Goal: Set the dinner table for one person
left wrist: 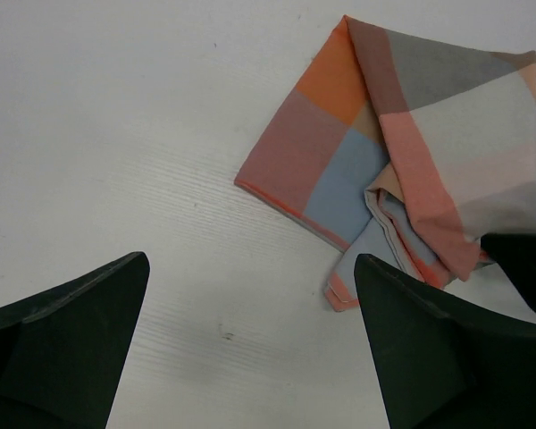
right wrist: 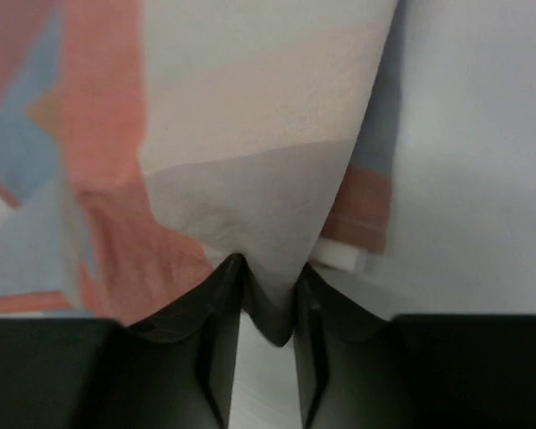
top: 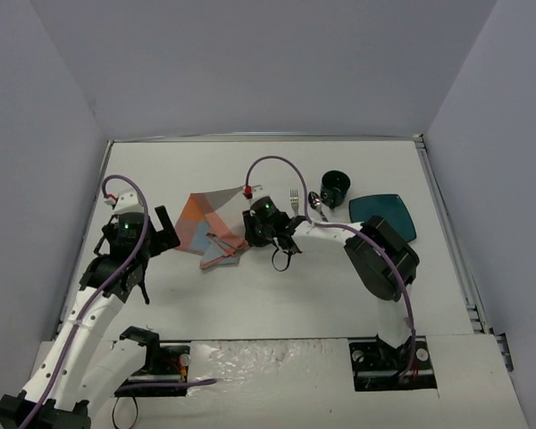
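While the left pincer (left wrist: 250,268) hangs apart above the surface (left wrist: 116,134), the right pincer (right wrist: 266,273) clamps the placemat (left wrist: 339,161). It lies folded over.

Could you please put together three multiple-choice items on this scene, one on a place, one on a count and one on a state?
1. Where does the teal square plate lie on the matte-white tabletop?
A. far left corner
B. just right of the round dark cup
C. between the arm bases

2. How many pieces of silver metal cutlery lie left of that cup?
A. one
B. two
C. four

3. What is the right gripper doing?
A. standing wide open over bare table
B. gripping the plate
C. pinching a fold of the orange, grey and blue checked cloth placemat

Answers: 1 B, the top view shows it right of the cup; 2 B, one fork and one spoon; 3 C, the right wrist view shows cloth caught between its fingertips.
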